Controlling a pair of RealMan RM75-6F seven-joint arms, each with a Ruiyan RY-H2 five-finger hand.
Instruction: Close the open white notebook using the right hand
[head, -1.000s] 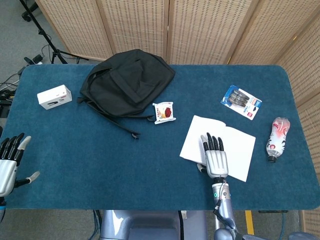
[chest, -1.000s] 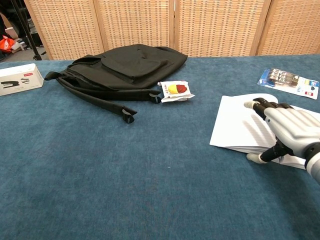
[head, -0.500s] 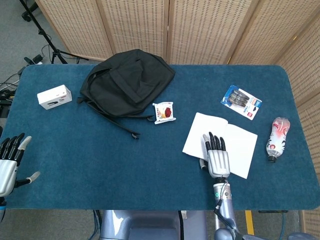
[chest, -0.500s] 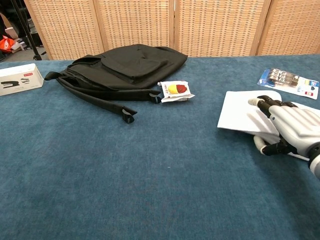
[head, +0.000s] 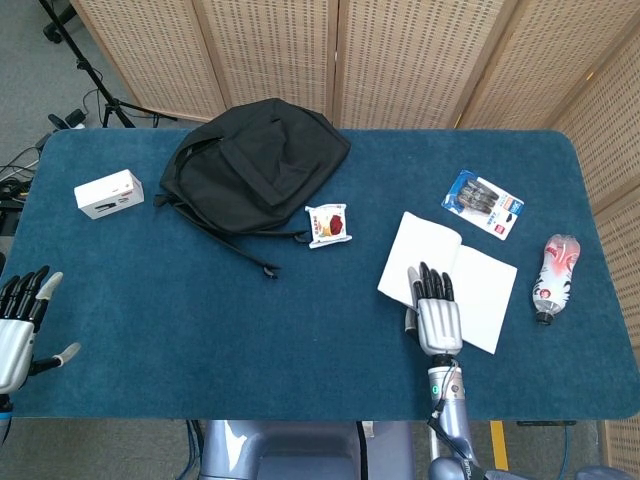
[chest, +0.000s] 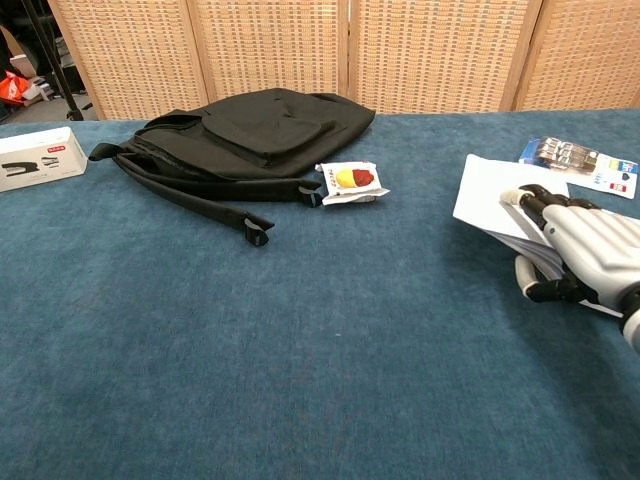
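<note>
Lifted higher than before, the left page of the white notebook (head: 448, 277) near the table's right side is held by the right hand (head: 436, 315), fingers on top and thumb underneath, and could slide off and flop back open.

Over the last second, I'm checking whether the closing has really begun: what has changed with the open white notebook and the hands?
The right hand has lifted the left page of the open white notebook, swinging its free edge up and rightward toward the other page. Its fingers lie on the page and the thumb is tucked beneath it. The notebook is not yet closed. The left hand, black fabric backpack and plastic bottle stayed put.
</note>
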